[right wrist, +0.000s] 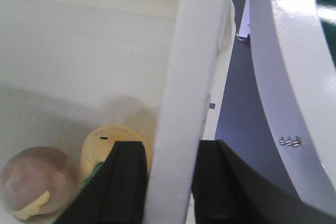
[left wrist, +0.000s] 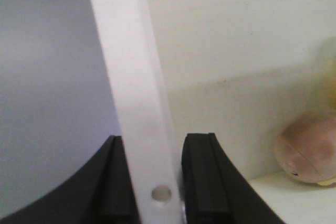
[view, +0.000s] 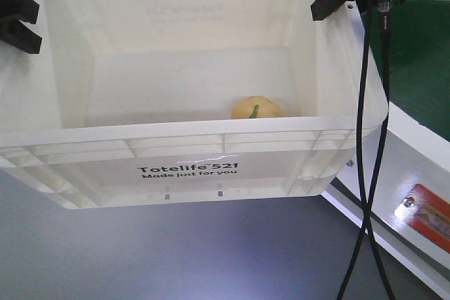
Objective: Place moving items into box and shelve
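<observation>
A: Inside the white plastic box [view: 211, 128], low against the front wall: a yellow-orange ball [view: 256, 109], round and smooth, green stripe on it. Right next to it in the right wrist view, a pale pinkish ball [right wrist: 34, 179], matte, with a cream bit at the bottom. Touching or just apart? Can't tell.

B: Yep, same. Glossy smooth walls, ribbed grid under the rim. Left gripper [left wrist: 157, 184] clamped on the left side wall, one black finger inside and one outside, with a small hole in the wall between them. Right gripper [right wrist: 170, 182] pinching the right wall the same way.

A: Loads of open floor across the rest of the box. Tight on the right though: white panel [right wrist: 294, 77] just beside that wall, black cables [view: 365, 138] hanging close.

B: Print on the front: "Totelife 521", then "Made just for you". Red label [view: 430, 216] off to the right, too blurry to read.
</observation>
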{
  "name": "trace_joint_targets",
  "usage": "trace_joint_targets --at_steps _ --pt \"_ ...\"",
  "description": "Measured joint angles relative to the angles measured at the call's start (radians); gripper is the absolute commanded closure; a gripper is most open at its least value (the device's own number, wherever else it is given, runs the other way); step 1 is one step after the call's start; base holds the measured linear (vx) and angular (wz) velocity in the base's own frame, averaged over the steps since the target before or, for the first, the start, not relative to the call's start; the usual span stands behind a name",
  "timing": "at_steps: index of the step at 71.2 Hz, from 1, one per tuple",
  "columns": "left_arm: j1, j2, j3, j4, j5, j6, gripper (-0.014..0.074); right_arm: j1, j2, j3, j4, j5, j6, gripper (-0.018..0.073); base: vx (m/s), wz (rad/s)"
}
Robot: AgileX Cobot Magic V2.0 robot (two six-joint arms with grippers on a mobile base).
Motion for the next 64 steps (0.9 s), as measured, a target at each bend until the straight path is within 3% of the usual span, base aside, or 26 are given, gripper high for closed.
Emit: trace_joint_targets --at_steps 64 --pt "0.0 0.0 0.0 0.0 0.0 0.0 0.0613 0.0 0.0 0.0 0.0 0.0 0.0 0.0571 -0.03 0.65"
